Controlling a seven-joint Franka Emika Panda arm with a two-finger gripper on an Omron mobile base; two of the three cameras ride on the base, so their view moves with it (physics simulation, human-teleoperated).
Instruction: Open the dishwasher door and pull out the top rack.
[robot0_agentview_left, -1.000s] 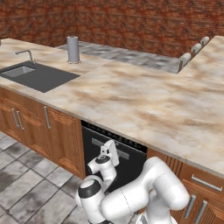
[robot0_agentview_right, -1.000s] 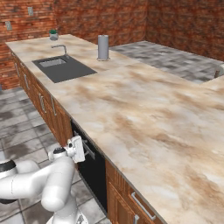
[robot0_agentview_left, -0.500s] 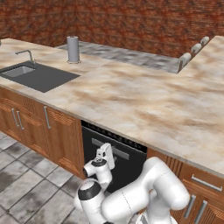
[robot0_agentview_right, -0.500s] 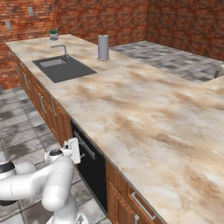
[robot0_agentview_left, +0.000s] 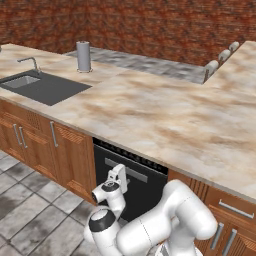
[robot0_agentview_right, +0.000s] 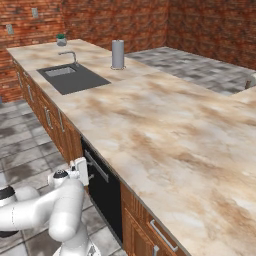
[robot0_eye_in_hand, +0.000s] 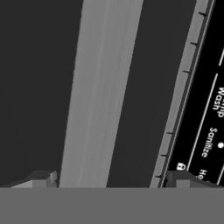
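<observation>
The dishwasher door (robot0_agentview_left: 147, 192) is a flat black panel under the marble counter, and it stands shut. Its grey bar handle (robot0_agentview_left: 142, 173) runs across the panel just below the dark control strip (robot0_agentview_left: 131, 154). My gripper (robot0_agentview_left: 120, 174) hovers right in front of the handle's left part, open. In the hand view the handle (robot0_eye_in_hand: 98, 96) runs between my two fingertips (robot0_eye_in_hand: 43, 179), with gaps on both sides, and the control strip (robot0_eye_in_hand: 210, 109) lies to the right. From the right base view the gripper (robot0_agentview_right: 82, 170) is close to the door (robot0_agentview_right: 105, 192). The top rack is hidden behind the shut door.
Brown wooden cabinet doors (robot0_agentview_left: 70, 155) flank the dishwasher on both sides. The marble counter (robot0_agentview_left: 165, 115) overhangs above, with a sink (robot0_agentview_left: 42, 86) and a grey cylinder (robot0_agentview_left: 83, 56) at the far left. A grey tiled floor (robot0_agentview_left: 30, 210) lies below.
The jaws have spread a little wider. The hand has shifted only slightly in front of the handle. The door has stayed shut.
</observation>
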